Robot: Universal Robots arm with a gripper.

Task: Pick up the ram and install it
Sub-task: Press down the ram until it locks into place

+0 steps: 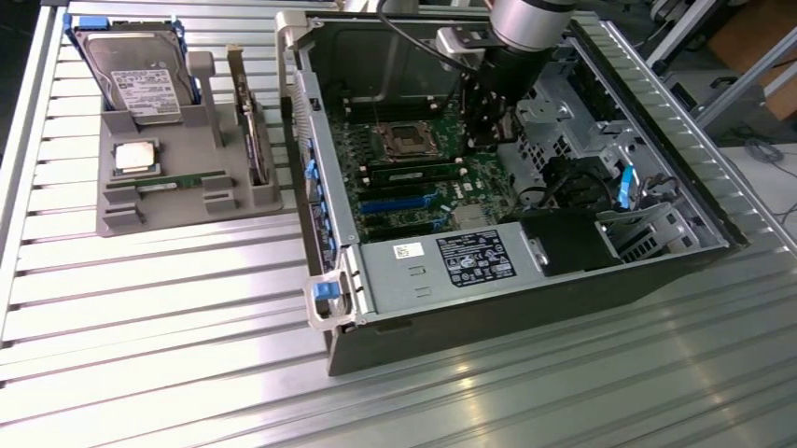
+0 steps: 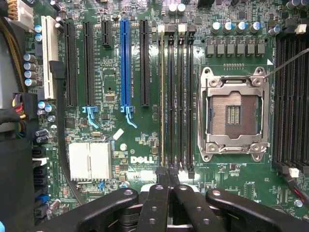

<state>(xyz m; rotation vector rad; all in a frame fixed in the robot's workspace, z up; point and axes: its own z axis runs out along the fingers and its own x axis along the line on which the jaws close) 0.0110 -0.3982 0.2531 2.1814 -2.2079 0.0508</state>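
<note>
Starting on the exterior view's left of the open computer case (image 1: 327,233), we saw a grey moulded tray (image 1: 162,219) resting on the ribbed aluminium surface (image 1: 149,327). It carried a silver hard drive (image 1: 134,79) with a white label, a square silver CPU chip (image 1: 134,157), and a spare ram stick (image 1: 185,180) standing on its long edge in a narrow groove. Inside the case, on the green motherboard just beside the empty CPU socket (image 1: 405,140), the ram (image 1: 417,175) stood on edge in one of the long black memory slots. In the wrist view it showed as a thin greenish edge (image 2: 162,96) running the length of the slot, with the socket's (image 2: 234,113) bright metal frame alongside. The end effector (image 2: 167,180) hung over the near end of those slots, its black fingers clenched together with nothing between them. We could not tell whether the tips touched the stick's top edge. We judged the ram to be light, stiff and thin, and fragile in its own way. The board would flex little before cracking, and its chips and contact row are best left untouched. We thought the sensible hold was on the two flat faces near the middle of the long upper edge, and any pressing should go straight down along that edge. Towards the exterior view's right of the case interior sat dark cabling and grey sheet-metal drive bays.
</note>
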